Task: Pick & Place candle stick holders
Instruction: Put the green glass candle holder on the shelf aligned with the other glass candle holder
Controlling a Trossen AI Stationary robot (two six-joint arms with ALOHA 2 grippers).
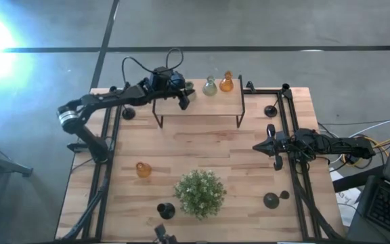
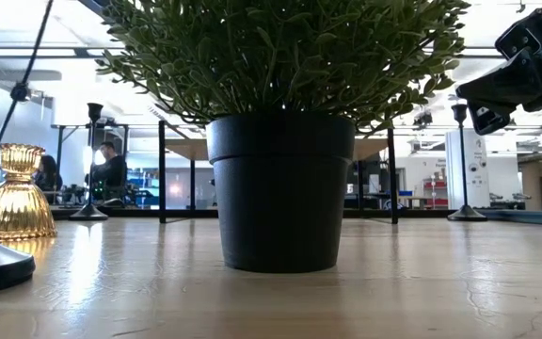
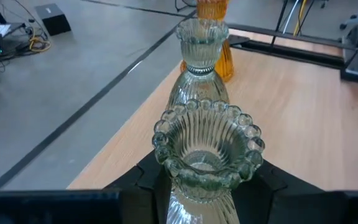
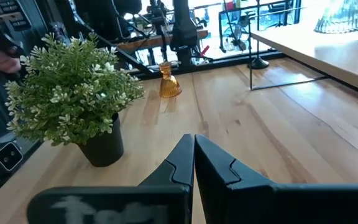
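**Candle stick holders: bench stock, one in hand**

Candle stick holders, black, round base and thin stem:
- back-left holder (image 1: 128, 112), upright on the bench (image 1: 249, 169) just outside the shelf's left leg;
- back-right holder (image 1: 271, 110), upright beside the shelf's right leg;
- front holder (image 1: 166, 210), just left of the potted plant (image 1: 200, 193);
- front-right dark piece (image 1: 271, 200), too small to tell its posture.

Other stock:
- shelf (image 1: 198, 108) at the bench's back, carrying a grey-green candle stick holder and an orange candle stick holder;
- second orange candle stick holder on the bench, left of the plant.

Left end effector (image 1: 183, 99): over the shelf's left part, grasping a ribbed clear glass candle stick holder near the grey-green one.

Right end effector (image 4: 194, 149): clenched on nothing, above the bench's right side, well apart from every holder.
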